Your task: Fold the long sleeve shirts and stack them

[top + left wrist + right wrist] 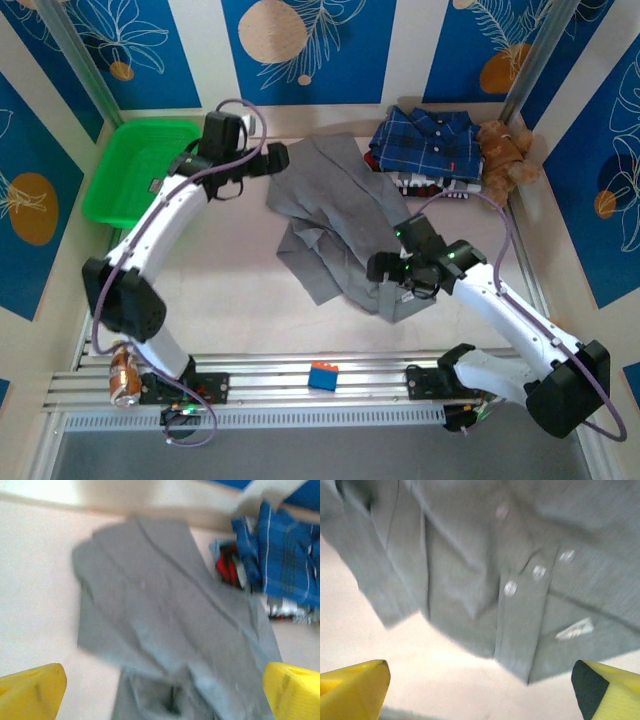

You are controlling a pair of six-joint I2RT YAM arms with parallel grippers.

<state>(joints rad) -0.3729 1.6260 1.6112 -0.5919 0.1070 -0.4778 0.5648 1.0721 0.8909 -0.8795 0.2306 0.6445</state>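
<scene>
Top external view: grey shirt (pixel 340 215) half-folded at centre. Left gripper (pixel 160 682) and right gripper (pixel 480 677) gape wide, holding nothing. Next, likely: grasp its 6 o'clock edge, fold toward 12.

Bright, even light; the top view is sharp. Both wrist views are motion-blurred, smearing the grey shirt (pixel 165 630), and glare whitens the pale surface (pixel 445 665).

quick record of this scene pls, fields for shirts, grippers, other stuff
grey shirt: mid-table, rumpled, buttons showing
plaid shirt: far right, atop a clothes pile, beside teddy bear
left gripper: open, over grey shirt's far edge, holding nothing
right gripper: open, at grey shirt's near edge, holding nothing
green bin: far left
</scene>
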